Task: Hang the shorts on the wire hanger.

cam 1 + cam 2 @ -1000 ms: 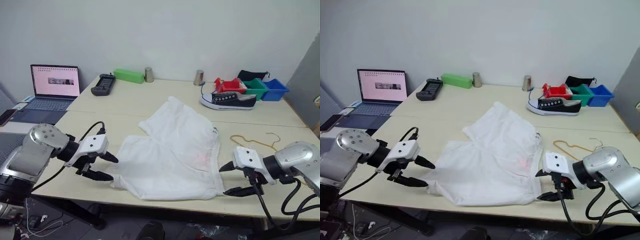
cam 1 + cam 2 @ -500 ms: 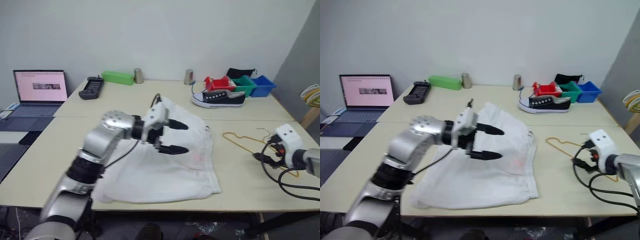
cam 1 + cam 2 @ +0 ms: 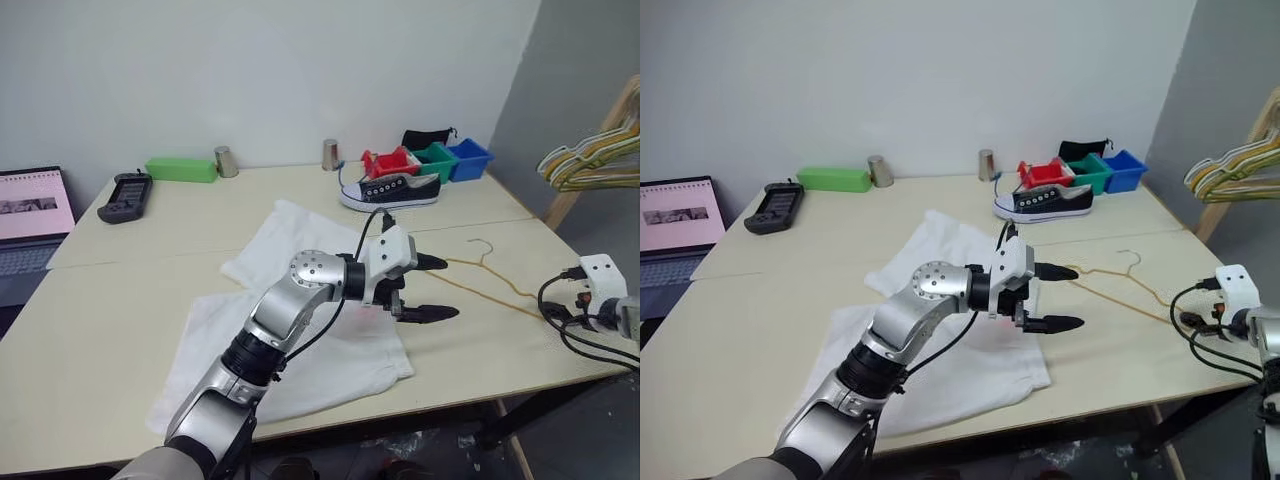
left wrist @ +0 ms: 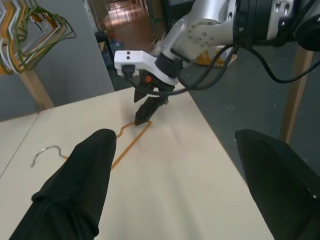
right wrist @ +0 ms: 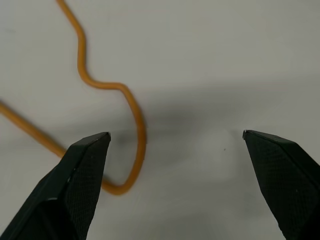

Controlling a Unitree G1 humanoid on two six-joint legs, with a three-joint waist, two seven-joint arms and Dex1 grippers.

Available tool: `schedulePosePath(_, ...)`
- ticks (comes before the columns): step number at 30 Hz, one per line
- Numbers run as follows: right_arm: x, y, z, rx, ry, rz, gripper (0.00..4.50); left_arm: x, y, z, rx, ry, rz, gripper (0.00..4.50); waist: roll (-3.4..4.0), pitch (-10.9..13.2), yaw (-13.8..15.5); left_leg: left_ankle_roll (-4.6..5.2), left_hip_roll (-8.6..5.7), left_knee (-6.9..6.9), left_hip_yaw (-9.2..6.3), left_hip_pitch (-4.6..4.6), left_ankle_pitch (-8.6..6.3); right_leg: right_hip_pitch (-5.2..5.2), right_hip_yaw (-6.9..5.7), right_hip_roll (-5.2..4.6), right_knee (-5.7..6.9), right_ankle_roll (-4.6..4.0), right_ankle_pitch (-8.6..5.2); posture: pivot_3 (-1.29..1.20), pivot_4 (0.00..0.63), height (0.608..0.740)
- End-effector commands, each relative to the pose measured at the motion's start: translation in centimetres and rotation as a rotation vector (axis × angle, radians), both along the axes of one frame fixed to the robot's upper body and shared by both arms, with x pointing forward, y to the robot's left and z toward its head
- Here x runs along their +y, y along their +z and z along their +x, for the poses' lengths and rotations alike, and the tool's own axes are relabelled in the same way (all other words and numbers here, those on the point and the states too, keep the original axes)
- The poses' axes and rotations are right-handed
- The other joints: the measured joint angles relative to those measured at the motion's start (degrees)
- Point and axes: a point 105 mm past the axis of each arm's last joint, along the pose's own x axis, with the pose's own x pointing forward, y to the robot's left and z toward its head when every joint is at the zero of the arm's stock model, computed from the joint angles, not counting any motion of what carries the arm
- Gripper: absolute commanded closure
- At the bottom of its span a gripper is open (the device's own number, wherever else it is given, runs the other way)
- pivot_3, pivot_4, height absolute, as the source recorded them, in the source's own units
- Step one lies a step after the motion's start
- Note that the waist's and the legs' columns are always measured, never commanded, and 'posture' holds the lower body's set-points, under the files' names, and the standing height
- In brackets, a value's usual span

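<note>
White thin-fabric shorts lie spread and rumpled across the middle of the pale wooden table; nothing holds them. Over their right-hand edge we see the left gripper reaching across towards the right, its two black fingers spread wide with nothing between them.

Further right, the thin yellow-orange wire hanger lies flat on the bare tabletop, well clear of the shorts' edge, its silvery hook towards the far side of the table. At its rightmost bend we find the right gripper pointing down at the table, jaws released and wide. In the right wrist view the orange wire's curved corner lies just beside one fingertip, between the two fingers but off-centre, not pinched. The left wrist view shows the same: the right gripper's tips at the hanger's end, on or just above the wood.

We judge the step in hand to be picking up the hanger; the shorts are not yet hung. The next move calls for the right gripper to centre on the wire, settle to the table, and close firmly on so thin a wire without letting it skid flat. The left gripper looks placed to steady the hanger or turn back for the waistband.
</note>
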Motion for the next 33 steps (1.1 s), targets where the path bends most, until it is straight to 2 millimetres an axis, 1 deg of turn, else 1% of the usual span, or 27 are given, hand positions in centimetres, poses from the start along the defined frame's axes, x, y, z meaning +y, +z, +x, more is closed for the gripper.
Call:
schedulePosePath(1, 0.7, 0.0, 0.9, -0.01, -0.004, 0.05, 0.01, 1.2, 0.8, 0.5, -0.035, 0.052, -0.01, 0.43, 0.0, 0.0, 0.18, 0.0, 0.01, -0.02, -0.02, 0.0, 0.0, -0.03, -0.02, 0.0, 0.0, 0.0, 0.0, 0.23, 0.0, 0.74)
schedulePosePath(3, 1.2, -0.5, 1.0, 0.007, -0.008, 0.083, 0.01, 1.5, 0.9, 0.6, -0.036, 0.06, -0.009, 0.43, 0.0, 0.0, 0.45, 0.01, -0.01, -0.02, -0.02, -0.03, -0.01, -0.06, -0.04, -0.01, 0.01, 0.01, 0.01, 0.23, 0.0, 0.74)
schedulePosePath(6, 1.3, -1.1, 0.8, 0.045, -0.004, 0.06, 0.01, 1.9, 1.0, 0.8, -0.05, 0.072, 0.003, 0.43, -0.02, 0.01, 1.2, 0.02, -0.04, -0.01, 0.01, -0.02, -0.02, -0.06, 0.0, -0.03, 0.01, 0.09, 0.05, 0.24, 0.0, 0.74)
schedulePosePath(7, 1.3, -1.3, 0.8, 0.054, 0.003, 0.052, 0.18, 2.1, 1.1, 0.9, -0.051, 0.075, 0.003, 0.41, -0.02, 0.01, 1.35, 0.02, -0.07, 0.0, 0.02, -0.01, -0.02, -0.05, 0.01, -0.03, 0.01, 0.1, 0.06, 0.25, 0.0, 0.74)
schedulePosePath(10, 1.4, -1.8, 0.2, 0.092, 0.012, 0.065, 0.82, 2.4, 1.2, 1.0, -0.055, 0.083, 0.006, 0.4, -0.07, -0.02, 1.69, 0.03, -0.08, 0.01, 0.02, -0.01, -0.02, -0.05, 0.01, -0.04, 0.0, 0.14, 0.08, 0.25, 0.0, 0.74)
schedulePosePath(11, 1.5, -2.0, 0.1, 0.103, 0.021, 0.067, 1.15, 2.5, 1.2, 1.1, -0.057, 0.085, 0.008, 0.4, -0.08, -0.02, 1.73, 0.03, -0.08, 0.02, 0.02, -0.01, -0.03, -0.05, 0.02, -0.04, 0.0, 0.14, 0.09, 0.25, 0.0, 0.74)
schedulePosePath(13, 1.7, -2.2, -0.3, 0.122, 0.031, 0.088, 1.56, 2.9, 1.2, 1.2, -0.06, 0.095, 0.016, 0.4, -0.08, -0.03, 1.82, 0.03, -0.08, 0.01, 0.01, -0.01, -0.03, -0.05, 0.01, -0.05, 0.0, 0.14, 0.09, 0.26, 0.0, 0.74)
schedulePosePath(14, 1.7, -2.3, -0.5, 0.129, 0.038, 0.088, 1.82, 3.2, 1.1, 1.3, -0.062, 0.102, 0.024, 0.4, -0.08, -0.03, 1.9, 0.03, -0.08, 0.01, 0.01, -0.01, -0.03, -0.05, 0.01, -0.05, 0.01, 0.14, 0.09, 0.26, 0.0, 0.74)
schedulePosePath(15, 1.7, -2.3, -0.7, 0.133, 0.041, 0.091, 2.18, 3.5, 1.0, 1.4, -0.064, 0.108, 0.032, 0.4, -0.1, -0.04, 2.03, 0.03, -0.08, 0.01, 0.01, -0.01, -0.03, -0.05, 0.01, -0.05, 0.0, 0.14, 0.09, 0.26, 0.0, 0.74)
schedulePosePath(17, 1.8, -2.3, -1.0, 0.136, 0.055, 0.09, 2.65, 4.0, 0.9, 1.7, -0.069, 0.118, 0.043, 0.4, -0.11, -0.05, 2.45, 0.04, -0.08, 0.01, 0.01, -0.01, -0.03, -0.05, 0.01, -0.05, 0.0, 0.14, 0.09, 0.26, 0.0, 0.74)
schedulePosePath(19, 2.0, -2.2, -1.1, 0.137, 0.071, 0.095, 3.26, 4.4, 1.0, 2.0, -0.075, 0.129, 0.05, 0.4, -0.14, -0.07, 2.82, 0.04, -0.08, 0.02, 0.0, -0.01, -0.03, -0.05, 0.0, -0.05, 0.0, 0.15, 0.09, 0.26, 0.0, 0.74)
schedulePosePath(20, 2.2, -2.2, -1.1, 0.137, 0.076, 0.102, 3.4, 4.5, 1.0, 2.2, -0.076, 0.134, 0.051, 0.4, -0.16, -0.08, 2.9, 0.05, -0.08, 0.04, 0.0, -0.01, -0.04, -0.04, 0.0, -0.05, 0.0, 0.16, 0.1, 0.26, 0.0, 0.74)
schedulePosePath(22, 2.4, -2.1, -1.1, 0.134, 0.078, 0.106, 4.04, 4.6, 1.2, 2.4, -0.079, 0.137, 0.051, 0.4, -0.19, -0.1, 3.01, 0.05, -0.09, 0.05, 0.0, -0.01, -0.04, -0.04, -0.01, -0.05, -0.01, 0.19, 0.11, 0.26, 0.0, 0.74)
schedulePosePath(24, 2.5, -2.0, -1.0, 0.133, 0.077, 0.105, 4.38, 4.5, 1.3, 2.4, -0.082, 0.138, 0.051, 0.4, -0.2, -0.09, 3.1, 0.06, -0.11, 0.13, -0.02, 0.02, -0.04, -0.04, -0.03, -0.05, -0.02, 0.23, 0.14, 0.26, 0.0, 0.74)
schedulePosePath(30, 2.5, -1.7, -1.0, 0.115, 0.097, 0.088, 4.38, 4.6, 1.3, 2.7, -0.093, 0.146, 0.055, 0.4, -0.2, -0.09, 3.03, 0.08, -0.11, 0.12, -0.02, -0.03, -0.05, -0.04, -0.02, -0.06, -0.02, 0.24, 0.14, 0.26, 0.0, 0.74)
schedulePosePath(33, 2.8, -0.1, -0.2, 0.039, 0.159, 0.015, 4.38, 5.2, 1.5, 3.6, -0.107, 0.188, 0.052, 0.4, -0.2, -0.09, 3.08, 0.08, -0.1, 0.13, -0.03, -0.03, -0.06, -0.04, -0.03, -0.06, -0.02, 0.24, 0.14, 0.26, 0.0, 0.74)
